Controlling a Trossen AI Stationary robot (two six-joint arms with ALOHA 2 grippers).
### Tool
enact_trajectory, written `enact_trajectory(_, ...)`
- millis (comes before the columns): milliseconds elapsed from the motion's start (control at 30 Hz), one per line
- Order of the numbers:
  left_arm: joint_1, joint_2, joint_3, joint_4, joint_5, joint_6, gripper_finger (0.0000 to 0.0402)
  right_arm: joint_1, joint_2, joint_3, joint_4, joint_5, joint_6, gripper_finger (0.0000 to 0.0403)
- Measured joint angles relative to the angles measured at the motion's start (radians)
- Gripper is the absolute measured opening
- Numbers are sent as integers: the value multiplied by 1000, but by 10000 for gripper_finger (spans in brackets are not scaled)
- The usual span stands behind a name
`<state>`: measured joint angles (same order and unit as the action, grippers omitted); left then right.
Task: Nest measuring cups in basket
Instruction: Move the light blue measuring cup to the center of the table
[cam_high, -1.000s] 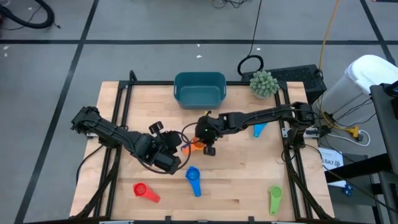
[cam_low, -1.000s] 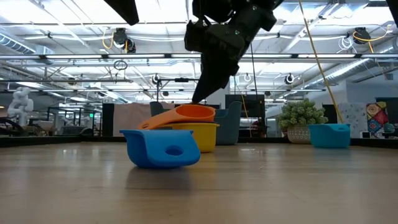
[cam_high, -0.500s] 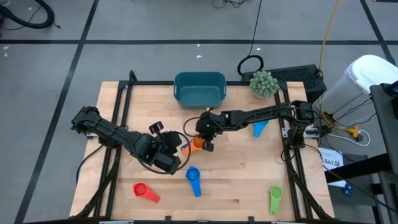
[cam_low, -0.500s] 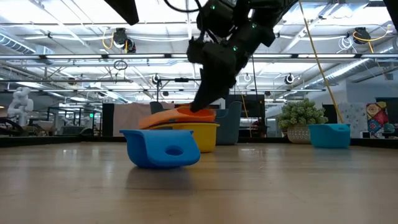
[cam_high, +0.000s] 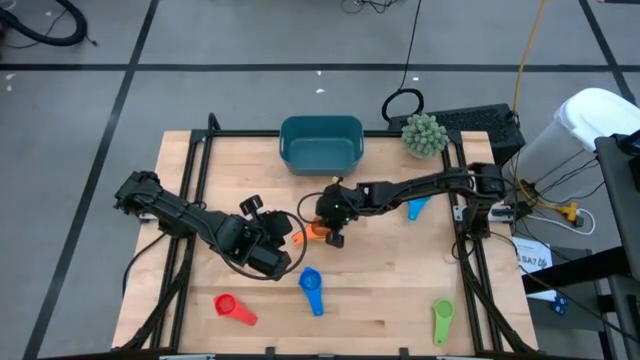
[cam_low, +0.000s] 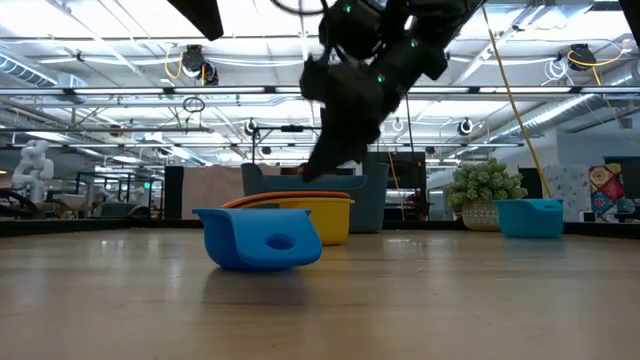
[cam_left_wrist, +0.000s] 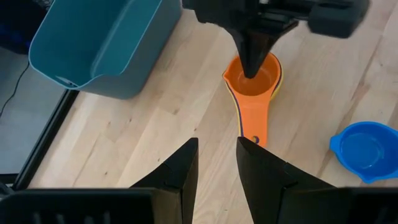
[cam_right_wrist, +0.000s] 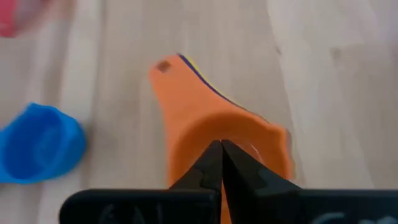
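Right hand (cam_left_wrist: 252, 65) pinched closed with fingertips poked down into the orange measuring cup (cam_left_wrist: 252, 84), which sits nested in the yellow measuring cup (cam_low: 325, 220) mid-table (cam_high: 380, 270), nothing actually gripped. Left hand (cam_left_wrist: 214, 165) parked just beside the orange handle, fingers slightly apart and empty. Teal basket (cam_high: 321, 144) up at the far edge, blue cup (cam_high: 310, 281) and red cup (cam_high: 229, 304) toward the near edge, green cup (cam_high: 442, 318) by the near right corner.

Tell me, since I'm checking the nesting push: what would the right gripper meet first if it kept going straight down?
The right gripper, fingers shut, points into the orange cup nested in the yellow cup. It would meet the orange bowl's floor first, if not already touching.
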<state>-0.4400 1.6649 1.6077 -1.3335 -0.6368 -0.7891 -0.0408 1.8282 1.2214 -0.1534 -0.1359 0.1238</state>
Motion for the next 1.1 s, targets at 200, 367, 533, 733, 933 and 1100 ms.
enact_trajectory(200, 0, -1, 0, 6, 1, -3, 113, 25, -69, 39, 6, 61, -81, 0)
enact_trajectory(367, 0, -2, 0, 55, 8, 18, 113, 43, -214, 41, -187, 261, -167, 0)
enact_trajectory(533, 1, -2, -1, 167, 23, 116, 113, 29, -350, 41, -583, 398, -80, 0)
enact_trajectory(733, 18, -2, -1, 215, 23, 164, 113, -10, -446, -13, -953, 449, -83, 4)
enact_trajectory(933, 16, -2, -2, 201, 25, 159, 113, -24, -524, -211, -1013, 363, -136, 50)
enact_trajectory(1100, 12, -2, -2, 166, 25, 158, 113, -25, -569, -362, -1066, 369, -96, 117)
